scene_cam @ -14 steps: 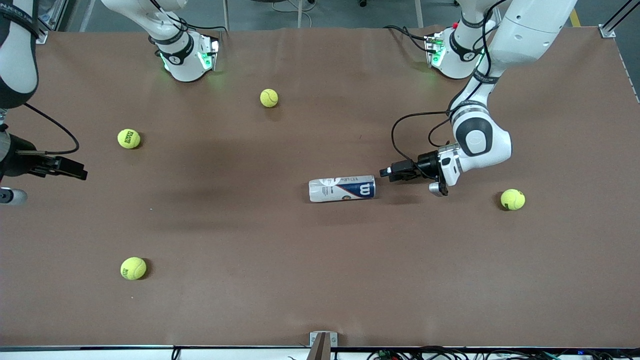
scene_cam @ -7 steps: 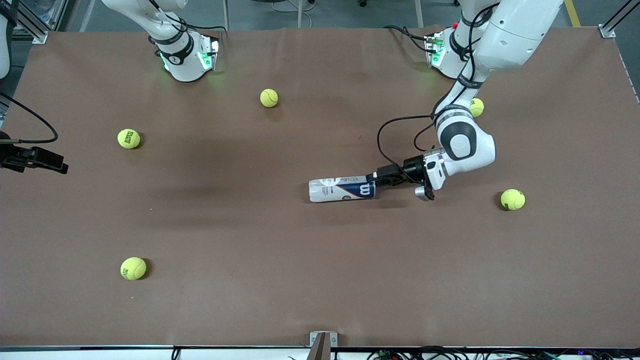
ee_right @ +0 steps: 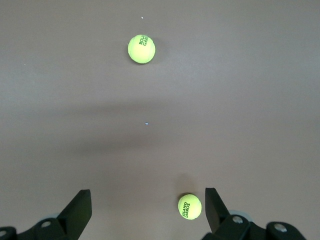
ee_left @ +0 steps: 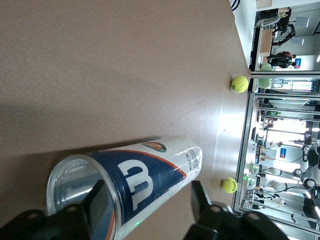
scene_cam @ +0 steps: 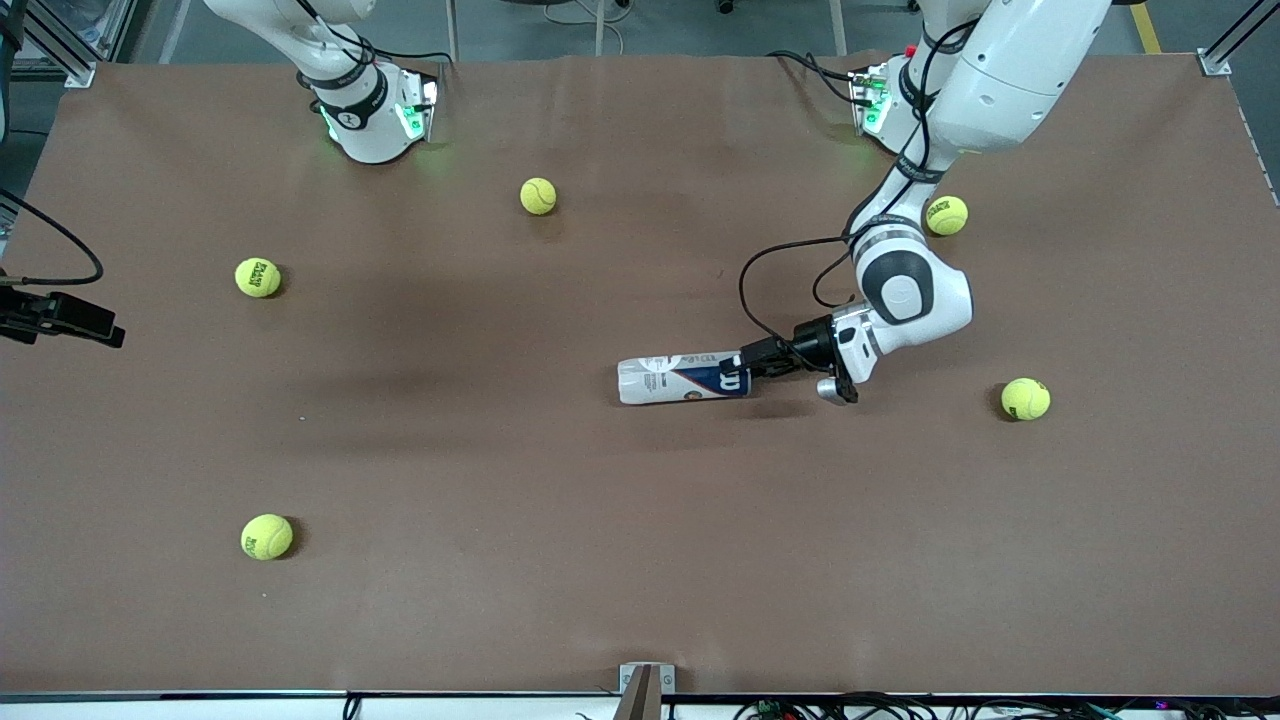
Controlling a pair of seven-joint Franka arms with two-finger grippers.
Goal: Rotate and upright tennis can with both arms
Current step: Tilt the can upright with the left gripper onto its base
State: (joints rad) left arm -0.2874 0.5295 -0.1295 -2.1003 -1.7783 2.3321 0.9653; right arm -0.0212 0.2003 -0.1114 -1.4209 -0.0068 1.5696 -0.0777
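Tennis can (scene_cam: 684, 377) lies on its side near the middle of the brown table (scene_cam: 620, 540), its open mouth turned toward my left arm's end.

Going across the front view: my right gripper (scene_cam: 62, 316) hangs at the right arm's end of the table and waits, jaws spread wide with nothing between them. Its wrist view shows two tennis balls on the table below it, one (ee_right: 141, 48) well apart from the fingers and one (ee_right: 189, 206) just beside one fingertip (ee_right: 214, 202). On the table these are the ball (scene_cam: 258, 277) close to that gripper and the ball (scene_cam: 266, 536) nearer the front camera.

My left gripper (scene_cam: 752, 361) is at the can's open mouth. In its wrist view one finger (ee_left: 100, 210) reaches inside the rim and the other (ee_left: 200, 205) sits outside the navy label, so the wall stands between them; I cannot tell whether they pinch it.

Another ball (scene_cam: 538, 196) lies between the two bases, one (scene_cam: 946, 215) beside my left forearm, one (scene_cam: 1025, 398) past my left wrist.
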